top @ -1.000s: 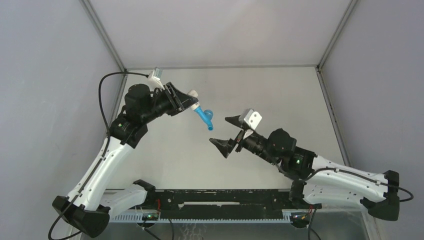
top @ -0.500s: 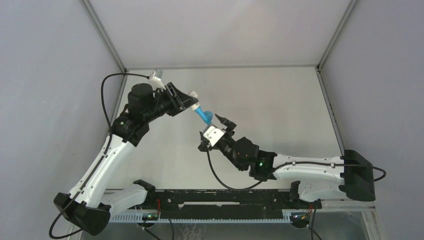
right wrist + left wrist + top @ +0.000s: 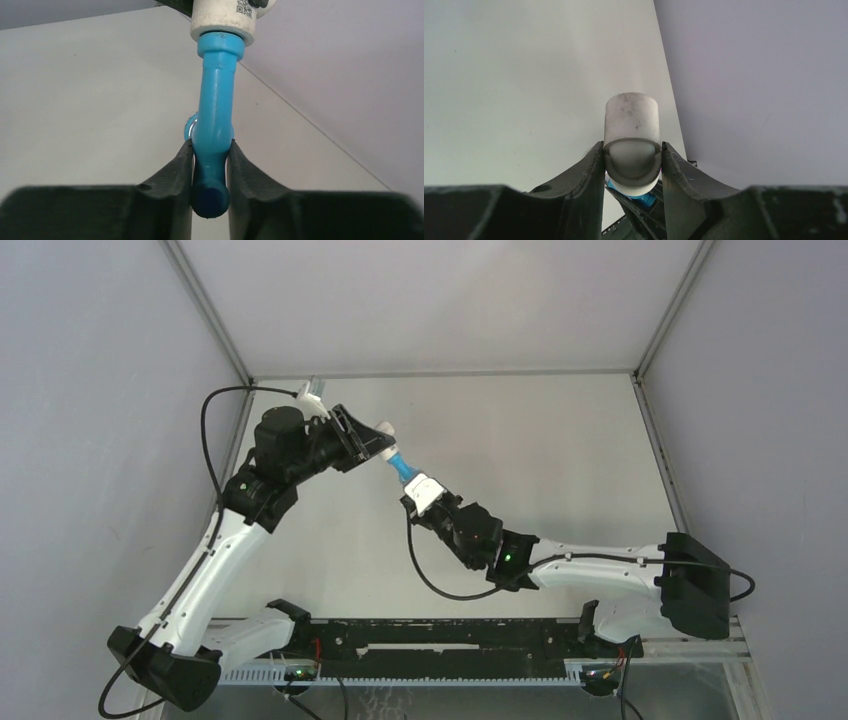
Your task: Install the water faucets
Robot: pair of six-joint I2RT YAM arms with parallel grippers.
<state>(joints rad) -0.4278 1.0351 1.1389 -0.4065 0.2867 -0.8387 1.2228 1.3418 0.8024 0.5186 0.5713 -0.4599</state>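
Both arms share one build: smooth white shells on the long links and black housings at the joints. On the left arm [image 3: 215, 560] a thin black cable [image 3: 204, 435] runs to a small white camera block [image 3: 312, 390], and a green light [image 3: 243, 483] glows on one black joint. The right arm [image 3: 600, 565] has its own thin cable [image 3: 425, 575], a white wrist block [image 3: 423, 490] and a green lamp [image 3: 507, 557]. A bulky black housing [image 3: 160, 670] caps each arm's longest white link. The left gripper [image 3: 631, 145] and right gripper [image 3: 211, 144] have matte black fingers [image 3: 170, 175] with angular, tapering tips.
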